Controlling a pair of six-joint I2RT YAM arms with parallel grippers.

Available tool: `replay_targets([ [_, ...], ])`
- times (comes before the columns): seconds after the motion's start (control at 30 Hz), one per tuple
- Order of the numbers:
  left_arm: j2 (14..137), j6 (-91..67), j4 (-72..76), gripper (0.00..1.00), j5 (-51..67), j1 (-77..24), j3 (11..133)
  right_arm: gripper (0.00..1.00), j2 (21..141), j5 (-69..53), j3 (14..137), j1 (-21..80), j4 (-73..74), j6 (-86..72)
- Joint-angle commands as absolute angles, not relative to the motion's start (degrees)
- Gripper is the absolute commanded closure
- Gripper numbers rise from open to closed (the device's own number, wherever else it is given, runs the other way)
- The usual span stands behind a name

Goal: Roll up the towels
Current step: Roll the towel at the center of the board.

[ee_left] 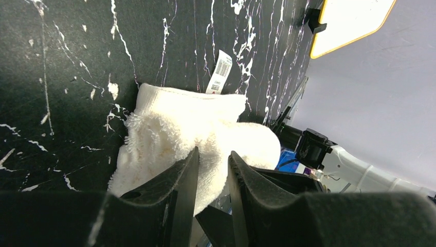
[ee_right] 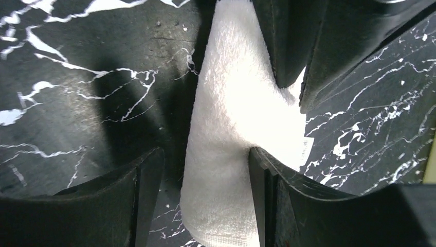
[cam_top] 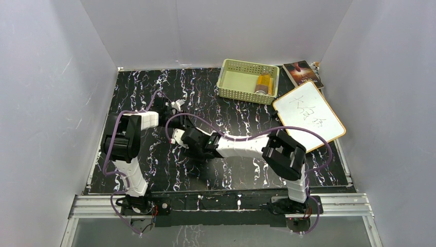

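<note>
Left hand: pinches far end of cream towel. Right hand: spread, straddles it lengthwise at near end.

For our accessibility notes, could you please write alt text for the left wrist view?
The left gripper pinches a fold of a bunched cream-white towel lying on a black marbled table. A printed label sticks out from the towel's far edge, and a white board with an orange rim shows at the top right.
</note>
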State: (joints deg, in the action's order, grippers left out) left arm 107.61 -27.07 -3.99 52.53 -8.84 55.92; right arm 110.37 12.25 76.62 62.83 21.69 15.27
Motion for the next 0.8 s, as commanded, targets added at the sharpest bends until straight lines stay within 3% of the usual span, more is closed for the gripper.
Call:
replay_targets([
  [0.0, 109.9, -23.2, -8.3, 0.72, 46.6, -9.1, 56.3, 0.42, 112.8, 24.3, 76.0, 63.6, 18.7, 16.7],
  [0.17, 110.7, -21.2, -11.4, 0.72, 46.3, -9.2, 58.5, 0.46, 115.2, 29.6, 76.7, 63.6, 18.4, 15.8],
  [0.3, 111.3, -21.1, -12.7, 0.70, 48.5, -9.0, 60.9, 0.55, 115.1, 27.6, 77.0, 63.1, 18.7, 13.5],
  [0.53, 110.4, -19.7, -22.2, 0.63, 50.5, -3.5, 75.1, 0.67, 112.7, 10.6, 77.3, 55.3, 20.0, 6.1],
  [0.77, 103.1, -24.8, -18.5, 0.62, 50.1, 2.2, 73.4, 0.70, 112.0, -2.4, 77.0, 46.1, 19.7, -1.1],
])
